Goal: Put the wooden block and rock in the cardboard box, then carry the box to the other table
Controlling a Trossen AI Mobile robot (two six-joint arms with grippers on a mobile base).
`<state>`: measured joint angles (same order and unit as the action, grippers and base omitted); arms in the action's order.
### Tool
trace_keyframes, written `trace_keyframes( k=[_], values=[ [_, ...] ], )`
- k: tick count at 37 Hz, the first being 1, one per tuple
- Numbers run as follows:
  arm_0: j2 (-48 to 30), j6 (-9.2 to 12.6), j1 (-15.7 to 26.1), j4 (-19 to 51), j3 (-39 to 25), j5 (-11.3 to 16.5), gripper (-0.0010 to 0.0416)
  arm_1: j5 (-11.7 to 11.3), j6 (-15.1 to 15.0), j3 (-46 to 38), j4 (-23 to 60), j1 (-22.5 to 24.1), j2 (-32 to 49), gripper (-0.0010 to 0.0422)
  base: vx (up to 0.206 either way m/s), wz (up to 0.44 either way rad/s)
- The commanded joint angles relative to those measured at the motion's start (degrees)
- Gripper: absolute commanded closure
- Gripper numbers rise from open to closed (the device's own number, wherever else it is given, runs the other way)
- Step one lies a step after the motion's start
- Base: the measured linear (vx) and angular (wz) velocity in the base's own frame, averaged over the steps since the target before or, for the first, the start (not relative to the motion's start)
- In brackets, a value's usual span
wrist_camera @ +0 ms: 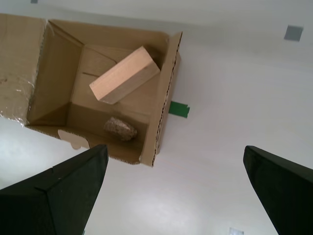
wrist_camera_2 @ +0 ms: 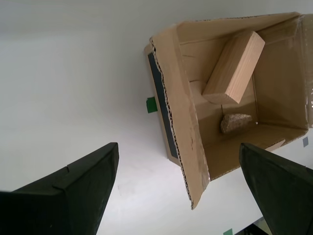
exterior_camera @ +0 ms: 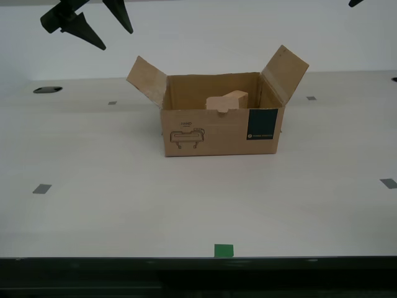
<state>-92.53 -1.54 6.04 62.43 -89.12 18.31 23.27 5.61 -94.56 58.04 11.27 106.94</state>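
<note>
Cardboard box [exterior_camera: 220, 130]: brown corrugated board, matt, fluted edges exposed; dark teal printed label panel [exterior_camera: 262, 124]. Wooden block [wrist_camera: 124, 74]: plain light wood, smooth, unfinished, faint grain. Rock [wrist_camera: 120, 128]: beige-grey, rough, speckled. Table [exterior_camera: 124, 205]: pale, smooth, slight sheen. Pincer fingers [wrist_camera: 63, 188]: black, matt, plastic-looking.

One cardboard box [exterior_camera: 220, 131], one wooden block [wrist_camera: 125, 75], one rock [wrist_camera: 120, 129], two tools.
</note>
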Motion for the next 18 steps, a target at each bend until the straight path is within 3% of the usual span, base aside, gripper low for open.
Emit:
trace_keyframes(
  k=[1,18],
  values=[
    [0.02,0.07,0.07,0.61,-0.02,0.35,0.0018,0.31,-0.04,-0.02,0.42,0.07,-0.04,0.0078,0.0,0.0],
    [-4.79,1.33,1.07,-1.03,-0.04,1.57,0.0018,0.37,1.7,3.5,-3.58,1.6,-0.02,0.0078,0.0,0.0]
  ],
)
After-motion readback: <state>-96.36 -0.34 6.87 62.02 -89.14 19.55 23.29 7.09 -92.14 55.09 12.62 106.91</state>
